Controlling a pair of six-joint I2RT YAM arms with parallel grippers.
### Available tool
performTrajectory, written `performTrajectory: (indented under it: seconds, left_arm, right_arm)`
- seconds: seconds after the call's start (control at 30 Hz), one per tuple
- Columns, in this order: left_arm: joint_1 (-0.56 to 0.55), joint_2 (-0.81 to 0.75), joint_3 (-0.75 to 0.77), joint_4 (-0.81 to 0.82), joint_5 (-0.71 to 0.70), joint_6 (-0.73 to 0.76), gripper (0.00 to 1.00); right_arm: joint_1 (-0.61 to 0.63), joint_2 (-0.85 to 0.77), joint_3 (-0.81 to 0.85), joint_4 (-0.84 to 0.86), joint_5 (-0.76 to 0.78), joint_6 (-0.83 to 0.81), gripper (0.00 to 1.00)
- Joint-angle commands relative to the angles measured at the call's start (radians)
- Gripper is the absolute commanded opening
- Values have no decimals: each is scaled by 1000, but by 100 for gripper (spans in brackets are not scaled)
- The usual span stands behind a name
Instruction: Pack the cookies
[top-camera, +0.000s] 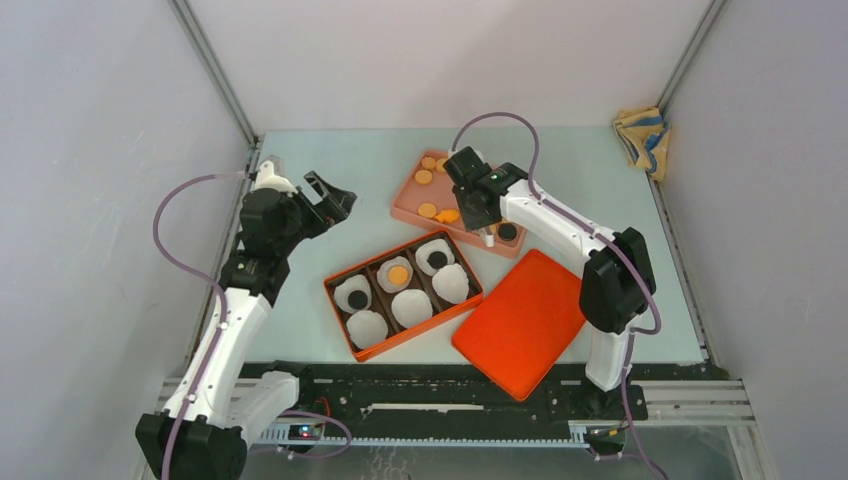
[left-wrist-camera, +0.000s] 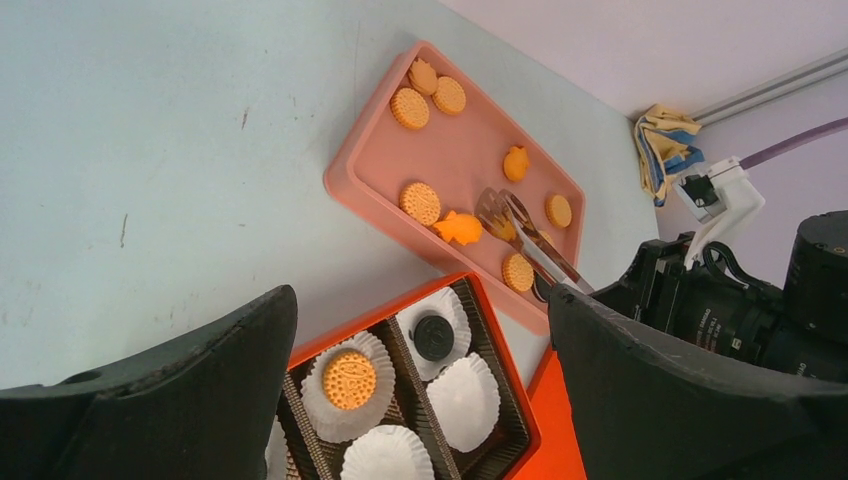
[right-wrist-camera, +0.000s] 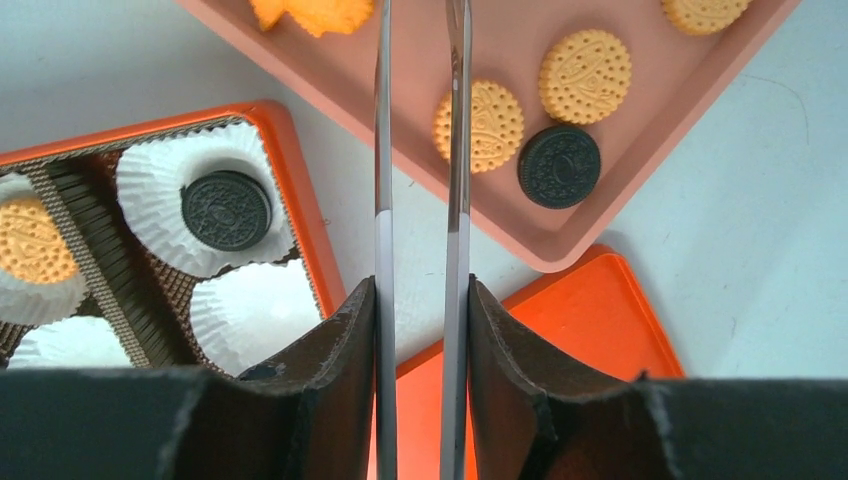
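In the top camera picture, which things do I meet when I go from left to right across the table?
In order: left gripper, orange box with paper cups, orange lid, yellow cloth.

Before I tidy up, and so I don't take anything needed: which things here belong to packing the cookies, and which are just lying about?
Job in hand:
cookies
pink tray holding them
divided orange box
its white paper cups
tongs in the right claw
flat orange lid, probably the box's

Lying about:
yellow-and-blue cloth in the far right corner
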Motion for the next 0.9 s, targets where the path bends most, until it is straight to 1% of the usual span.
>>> performTrajectory:
  seconds: [0.0,0.07,0.2,0.33,0.43,0.47,0.6,0.77,0.8,0.87]
  left_arm:
    - [7,1,22,40,31,-20,100]
    - [7,-2,21,39,30,-18,100]
    - [7,7,25,48,38,-21,100]
    - [8,21,28,59,52,-28,100]
    - [7,22,28,62,50,-29,100]
    - [7,22,29,62,50,-29,100]
    - [8,20,26,59,47,-25,100]
    - [7,16,25,59,46,-21,100]
    - [8,17,25,61,47,-21,100]
    - [8,21,22,65,51,-24,100]
  right_arm:
    - [-57,-46,46,8,42,11,40]
    - [-79,-46,45,-3,61,20,42]
    - [-129,-60,19,16,39,35,42]
    - [-159,-53,31,23,12,34,43]
    - [-169,-24,52,28,-9,30,50]
    - [-172,-11,62,31,-20,27,51]
    - [-185,35,115,8,-66,46,52]
    - [-192,-1,98,48,-92,51,52]
    - [-195,5,105,47,-94,55,54]
    - [-203,39,144,21,-92,67,55]
